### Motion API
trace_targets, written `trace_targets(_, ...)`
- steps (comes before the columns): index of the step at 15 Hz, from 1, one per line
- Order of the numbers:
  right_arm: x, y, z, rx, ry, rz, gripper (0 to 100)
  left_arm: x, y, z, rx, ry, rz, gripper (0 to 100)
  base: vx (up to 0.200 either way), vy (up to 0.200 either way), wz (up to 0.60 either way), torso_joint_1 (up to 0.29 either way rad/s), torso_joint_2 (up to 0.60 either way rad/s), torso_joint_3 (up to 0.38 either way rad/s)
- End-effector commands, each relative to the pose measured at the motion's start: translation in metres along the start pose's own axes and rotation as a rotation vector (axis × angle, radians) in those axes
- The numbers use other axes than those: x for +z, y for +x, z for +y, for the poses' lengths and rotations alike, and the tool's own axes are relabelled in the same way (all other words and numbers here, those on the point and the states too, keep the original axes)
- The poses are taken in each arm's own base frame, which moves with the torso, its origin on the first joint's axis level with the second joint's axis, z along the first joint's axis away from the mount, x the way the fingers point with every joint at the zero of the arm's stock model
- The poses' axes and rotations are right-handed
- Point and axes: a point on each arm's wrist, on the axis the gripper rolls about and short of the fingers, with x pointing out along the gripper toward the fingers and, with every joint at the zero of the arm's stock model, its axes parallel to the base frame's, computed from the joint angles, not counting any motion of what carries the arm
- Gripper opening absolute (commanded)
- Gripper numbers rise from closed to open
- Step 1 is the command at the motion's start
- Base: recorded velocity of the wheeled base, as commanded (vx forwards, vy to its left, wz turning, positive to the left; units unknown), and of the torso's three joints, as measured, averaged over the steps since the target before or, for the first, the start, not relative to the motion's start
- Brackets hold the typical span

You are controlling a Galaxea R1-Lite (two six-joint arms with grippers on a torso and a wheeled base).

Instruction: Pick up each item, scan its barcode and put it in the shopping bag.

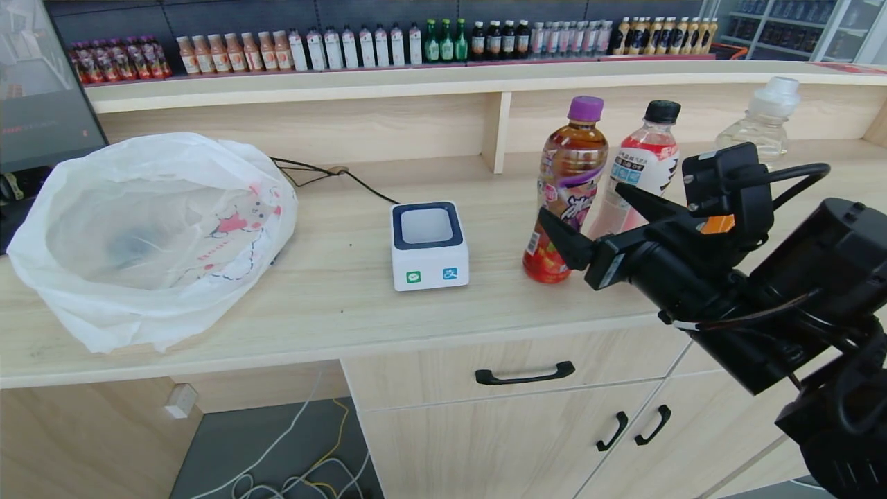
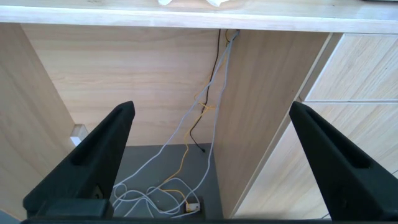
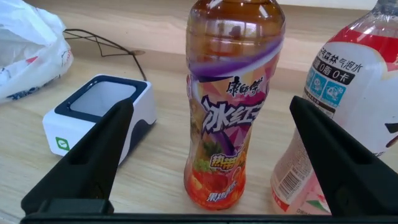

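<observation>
The right gripper (image 1: 585, 208) (image 3: 211, 106) stands open at the front edge of the counter (image 1: 332, 298), its two black fingers spread wide on either side of a purple-capped tea bottle (image 1: 567, 190) (image 3: 233, 106). In the right wrist view there is a clear gap between each finger and the bottle, so nothing is held. The tea bottle stands upright on the counter, its colourful label facing the gripper. Just beside it, on the robot's right and slightly farther back, stands a pink-labelled bottle (image 1: 641, 166) (image 3: 339, 81) with a black cap. A clear bottle (image 1: 762, 125) with a white cap stands to the right of them, in about the same row.

To the left of the tea bottle, near but apart from it, sits the small white scanner (image 1: 429, 246) (image 3: 99, 115), its dark-framed window facing up. A black cable (image 1: 312, 173) runs along the counter behind it. Well to the left, the white plastic shopping bag (image 1: 152, 235) (image 3: 25, 50) lies open-mouthed on the counter.

The left gripper (image 2: 211, 106) is also open and holds nothing. It sits below counter level, facing the wooden recess under the worktop, where loose wires (image 2: 186, 162) hang down to the floor.

Rows of bottled drinks (image 1: 416, 45) line the shelf behind the counter, and black handles (image 1: 524, 375) mark the drawers and cupboard doors below it.
</observation>
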Motion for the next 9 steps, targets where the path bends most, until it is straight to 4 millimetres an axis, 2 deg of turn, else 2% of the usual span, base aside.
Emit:
trace_targets(1, -0.004, 0.003, 0.001, 0.002, -0.002, 0.01, 100, 0.0, 0.0, 0.0, 0.0, 0.0, -0.001, 100, 0.0, 0.0, 0.0, 0.0, 0.0, 0.0)
trace_targets(9, -0.017, 0.025, 0.001, -0.011, 0.0, 0.018, 100, 0.0, 0.0, 0.0, 0.0, 0.0, -0.001, 100, 0.0, 0.0, 0.0, 0.0, 0.0, 0.0)
